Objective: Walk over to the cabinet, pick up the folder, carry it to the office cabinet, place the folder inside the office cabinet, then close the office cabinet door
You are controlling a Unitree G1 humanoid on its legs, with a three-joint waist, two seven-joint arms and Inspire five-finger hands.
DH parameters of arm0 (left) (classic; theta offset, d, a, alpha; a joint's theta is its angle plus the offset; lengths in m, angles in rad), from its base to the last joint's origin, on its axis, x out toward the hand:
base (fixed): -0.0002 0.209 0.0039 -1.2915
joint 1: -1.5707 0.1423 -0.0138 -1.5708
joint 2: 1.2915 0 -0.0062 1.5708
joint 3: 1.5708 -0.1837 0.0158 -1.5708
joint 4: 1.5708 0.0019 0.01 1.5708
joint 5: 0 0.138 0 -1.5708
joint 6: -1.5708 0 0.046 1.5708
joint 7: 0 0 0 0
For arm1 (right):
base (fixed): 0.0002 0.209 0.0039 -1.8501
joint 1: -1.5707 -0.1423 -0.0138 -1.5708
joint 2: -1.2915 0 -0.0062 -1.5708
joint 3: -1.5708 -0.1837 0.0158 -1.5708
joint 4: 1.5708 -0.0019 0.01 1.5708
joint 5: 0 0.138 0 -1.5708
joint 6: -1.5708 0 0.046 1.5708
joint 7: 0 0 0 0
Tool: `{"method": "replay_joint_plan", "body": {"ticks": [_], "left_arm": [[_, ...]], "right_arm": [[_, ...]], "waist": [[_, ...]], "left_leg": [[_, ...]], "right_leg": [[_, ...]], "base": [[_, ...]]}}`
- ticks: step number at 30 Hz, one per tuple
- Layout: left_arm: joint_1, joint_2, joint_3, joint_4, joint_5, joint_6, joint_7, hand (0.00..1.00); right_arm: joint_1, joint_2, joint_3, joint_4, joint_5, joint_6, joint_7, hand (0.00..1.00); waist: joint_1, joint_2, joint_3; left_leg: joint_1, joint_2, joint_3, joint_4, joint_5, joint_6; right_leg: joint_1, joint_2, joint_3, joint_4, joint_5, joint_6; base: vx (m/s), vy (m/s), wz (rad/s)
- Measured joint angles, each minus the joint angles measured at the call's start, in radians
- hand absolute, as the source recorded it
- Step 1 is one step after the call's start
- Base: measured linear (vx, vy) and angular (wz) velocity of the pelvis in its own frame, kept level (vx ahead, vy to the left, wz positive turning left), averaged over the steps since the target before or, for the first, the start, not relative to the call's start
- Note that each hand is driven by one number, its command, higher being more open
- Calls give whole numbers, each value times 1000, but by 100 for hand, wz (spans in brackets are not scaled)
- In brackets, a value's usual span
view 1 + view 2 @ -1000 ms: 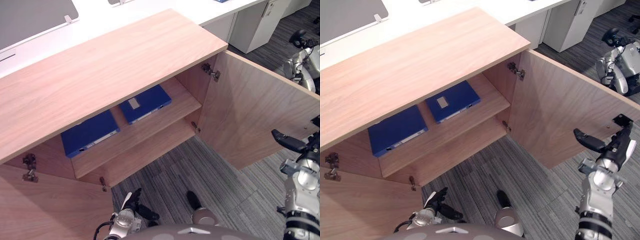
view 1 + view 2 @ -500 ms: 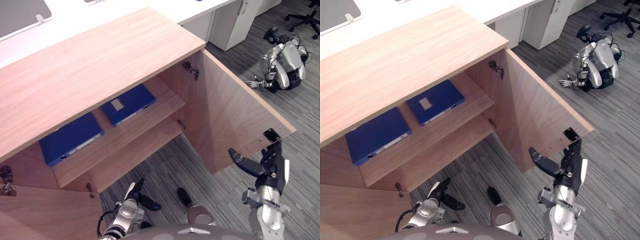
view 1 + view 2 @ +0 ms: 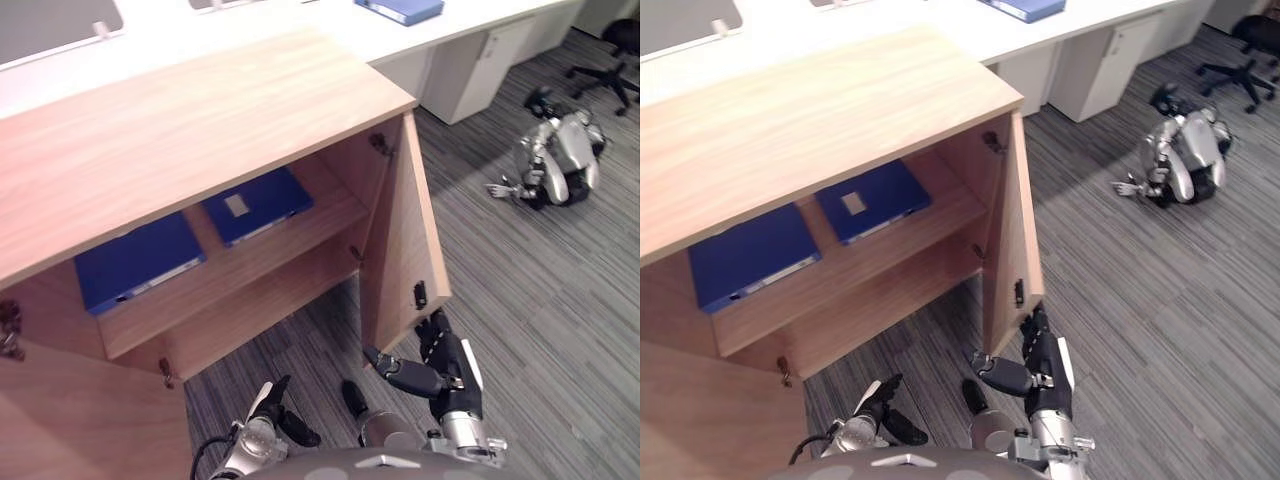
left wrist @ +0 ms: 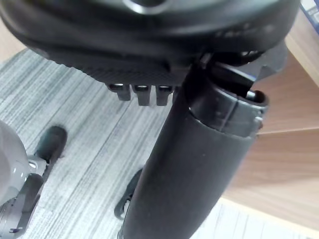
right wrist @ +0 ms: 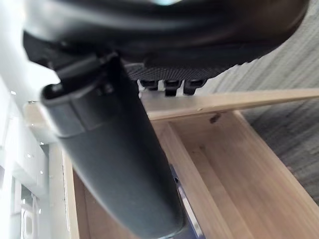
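Note:
Two blue folders lie flat on the cabinet's [image 3: 200,130] middle shelf, one on the right [image 3: 258,204] and one on the left [image 3: 138,262]. The right door [image 3: 400,240] stands nearly edge-on, half swung in. My right hand [image 3: 445,362] is open, with straight fingers at the door's outer lower corner, just below the small dark handle [image 3: 420,295]. In the right wrist view its thumb [image 5: 114,164] crosses in front of the wooden cabinet interior [image 5: 224,164]. My left hand [image 3: 268,425] hangs low and open over the carpet, holding nothing.
The left door [image 3: 90,420] stands wide open at the lower left. Another robot [image 3: 555,155] lies on the carpet at the right. Behind the cabinet runs a white desk [image 3: 440,30] with a blue folder [image 3: 400,10], a white pedestal [image 3: 470,70] and an office chair [image 3: 615,40].
The right door has swung from wide open to about half shut. My right hand has moved left with it, staying on its outer side. The camera has shifted too.

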Motion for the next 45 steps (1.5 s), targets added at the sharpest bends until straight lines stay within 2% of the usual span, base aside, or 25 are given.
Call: {"method": "replay_joint_plan", "body": {"ticks": [2,5,7,10,14,17,25,34,42,45], "left_arm": [[0,4,1,-10,0,7,8,100],[40,6,0,-98,0,9,9,100],[97,13,-10,-189,0,2,5,100],[107,27,4,-195,-10,-3,5,100],[101,57,5,-188,-11,-2,5,100],[83,61,5,-161,-12,-2,5,100],[36,62,6,-117,-44,-1,7,100],[25,56,10,-99,-62,6,8,100],[4,31,36,-69,-60,9,8,100],[-6,30,46,-68,-60,9,8,100]], "right_arm": [[-62,-11,23,36,-3,9,18,100],[-251,-12,6,148,-23,29,26,100],[-395,-7,-54,224,-41,41,9,100],[-528,-7,-136,313,-41,41,-36,100],[-689,-5,-212,436,-37,42,-85,100],[-750,-23,-270,507,-25,42,-112,100],[-917,-100,-310,704,35,75,-131,100],[-910,-83,-309,730,40,78,-102,100],[-661,58,-300,749,-54,79,-37,100],[-620,71,-300,812,-119,79,-28,100]], "waist": [[26,-8,-5],[77,-8,-8],[114,-1,-11],[157,3,-13],[162,3,-12],[168,2,-11],[186,14,13],[188,20,29],[184,11,33],[180,5,31]], "left_leg": [[-2,-9,-16,-32,26,8],[-26,-21,-72,-32,43,19],[-53,-32,-125,-32,60,28],[-83,-48,-175,-32,73,39],[-91,-54,-200,-32,73,44],[-104,-60,-218,-32,71,48],[-119,-64,-258,-31,78,53],[-101,-59,-275,-32,77,48],[-68,-47,-275,-32,64,35],[-67,-44,-274,-32,63,35]], "right_leg": [[-7,-5,-14,2,0,0],[-7,-29,-66,5,-2,3],[-2,-43,-122,-3,-7,7],[0,-61,-169,-11,-8,8],[14,-73,-187,-29,-7,12],[13,-80,-202,-34,-7,22],[19,-83,-239,-34,-8,27],[45,-80,-255,-33,-27,24],[84,-67,-260,-47,-34,14],[85,-65,-260,-46,-35,13]], "base": [[-26,9,35],[-44,28,60],[6,27,72],[15,51,58],[27,41,21],[64,47,17],[45,37,14],[-1,9,6],[38,7,-1],[0,0,0]]}}
